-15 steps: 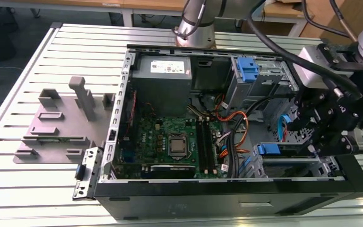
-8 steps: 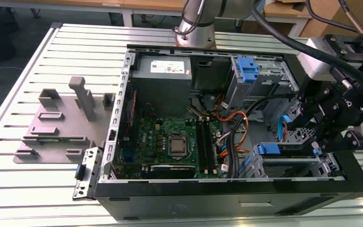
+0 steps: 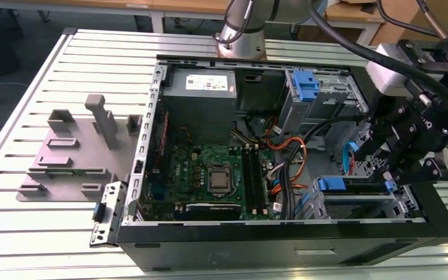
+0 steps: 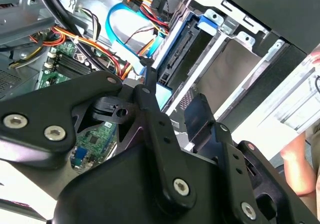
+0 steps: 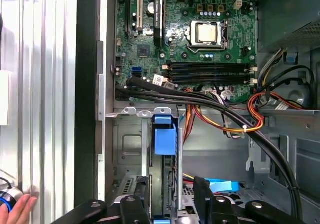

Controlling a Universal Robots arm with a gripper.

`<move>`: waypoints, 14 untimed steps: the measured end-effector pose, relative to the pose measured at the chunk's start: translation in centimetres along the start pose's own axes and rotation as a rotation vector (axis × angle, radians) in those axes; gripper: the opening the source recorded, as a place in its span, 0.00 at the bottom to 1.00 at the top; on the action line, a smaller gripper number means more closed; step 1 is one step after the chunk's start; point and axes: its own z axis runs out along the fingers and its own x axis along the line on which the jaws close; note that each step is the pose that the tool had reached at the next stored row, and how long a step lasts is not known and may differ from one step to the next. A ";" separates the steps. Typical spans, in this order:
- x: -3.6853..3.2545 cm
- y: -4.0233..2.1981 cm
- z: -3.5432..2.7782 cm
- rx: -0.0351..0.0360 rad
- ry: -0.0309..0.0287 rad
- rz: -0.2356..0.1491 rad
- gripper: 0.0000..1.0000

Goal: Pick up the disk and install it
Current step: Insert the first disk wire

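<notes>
The disk [image 3: 335,184] stands on edge in the lower drive bay of the open computer case [image 3: 286,230], at the exterior view's right. Its blue carrier handle [image 5: 165,136] faces the motherboard. In the second wrist view the disk [image 4: 182,52] shows a blue frame and a dark connector side. My gripper [image 3: 398,177] hangs over the bay's outer end, by the case wall. In the first wrist view the gripper [image 5: 170,204] is open, one black finger on either side of the disk's edge, and I see no firm grip. The gripper [image 4: 172,99] looks the same in the second wrist view.
A grey power supply [image 3: 200,84] and an upper bay with a blue bracket [image 3: 305,86] sit at the back of the case. Orange and black cables [image 5: 225,112] cross beside the bay near the motherboard [image 3: 216,175]. A grey fixture [image 3: 76,151] lies on the slatted table. A person's hand [image 5: 17,209] rests outside the case.
</notes>
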 end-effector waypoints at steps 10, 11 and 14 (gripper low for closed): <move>-0.88 0.01 0.12 0.0016 -0.0005 0.000 0.49; -0.94 0.01 0.13 0.0019 -0.0005 0.000 0.49; -1.07 0.02 0.20 0.0029 -0.0011 0.000 0.49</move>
